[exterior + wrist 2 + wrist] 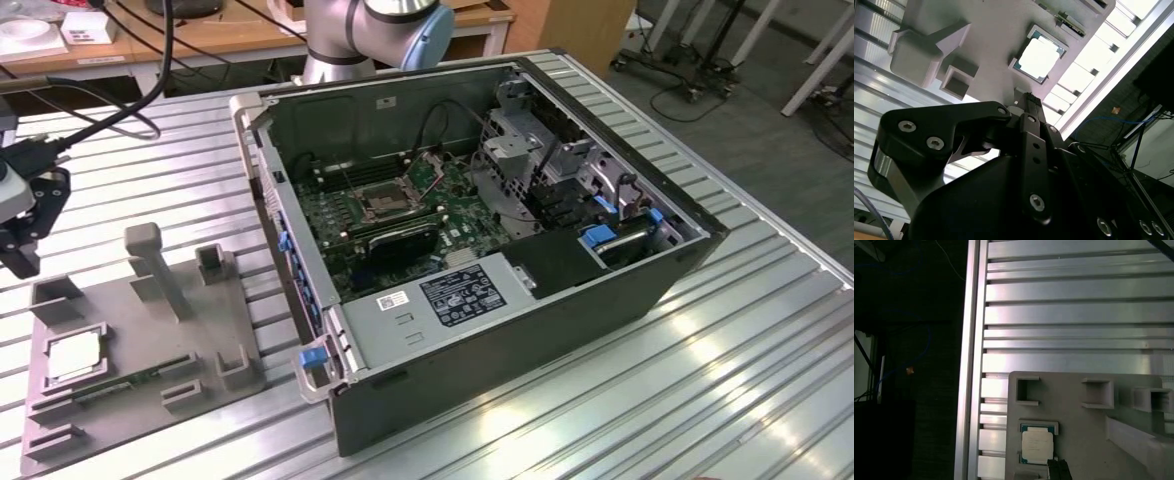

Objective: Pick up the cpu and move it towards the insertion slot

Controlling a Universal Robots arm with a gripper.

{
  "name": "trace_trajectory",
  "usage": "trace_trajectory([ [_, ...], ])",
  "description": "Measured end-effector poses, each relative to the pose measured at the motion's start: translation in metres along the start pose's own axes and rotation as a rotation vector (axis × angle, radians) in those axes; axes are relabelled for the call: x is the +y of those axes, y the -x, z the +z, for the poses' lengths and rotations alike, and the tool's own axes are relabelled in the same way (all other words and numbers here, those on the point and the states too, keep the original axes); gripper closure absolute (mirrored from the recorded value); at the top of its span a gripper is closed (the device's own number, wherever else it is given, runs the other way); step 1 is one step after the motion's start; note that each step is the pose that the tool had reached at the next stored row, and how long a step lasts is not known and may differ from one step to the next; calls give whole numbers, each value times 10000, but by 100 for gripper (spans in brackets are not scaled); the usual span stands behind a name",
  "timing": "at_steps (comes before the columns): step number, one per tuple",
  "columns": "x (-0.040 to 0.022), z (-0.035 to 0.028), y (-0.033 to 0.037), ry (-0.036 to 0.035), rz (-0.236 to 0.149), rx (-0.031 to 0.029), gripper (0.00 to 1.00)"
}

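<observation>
The cpu (pixel 1036 447) lies flat in a recess of the tray (pixel 140 345) near the table's edge, well apart from the slot (pixel 378 205). The gripper (pixel 24 250) hovers near the tray, holding nothing; whether its jaws are spread I cannot tell. A clean pick likely needs squaring over the cpu, a level descent and a gentle grip on opposite rims.

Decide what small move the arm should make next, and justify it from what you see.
Probably lower the gripper toward the cpu: the chip lies ungrasped in its recess of the grey tray, the gripper hangs higher up and apart from it, and the insertion slot is far off.
</observation>
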State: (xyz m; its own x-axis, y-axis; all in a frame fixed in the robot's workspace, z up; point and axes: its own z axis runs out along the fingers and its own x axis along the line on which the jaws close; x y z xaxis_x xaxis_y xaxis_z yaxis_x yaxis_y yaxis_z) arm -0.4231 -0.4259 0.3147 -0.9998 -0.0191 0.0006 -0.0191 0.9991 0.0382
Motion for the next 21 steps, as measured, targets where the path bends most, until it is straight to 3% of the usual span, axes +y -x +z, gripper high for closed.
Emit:
trace_trajectory([
  [9, -10, 38, -14, 0, 1, -1, 89],
  [21, -87, 110, -61, 1, -1, -1, 89],
])
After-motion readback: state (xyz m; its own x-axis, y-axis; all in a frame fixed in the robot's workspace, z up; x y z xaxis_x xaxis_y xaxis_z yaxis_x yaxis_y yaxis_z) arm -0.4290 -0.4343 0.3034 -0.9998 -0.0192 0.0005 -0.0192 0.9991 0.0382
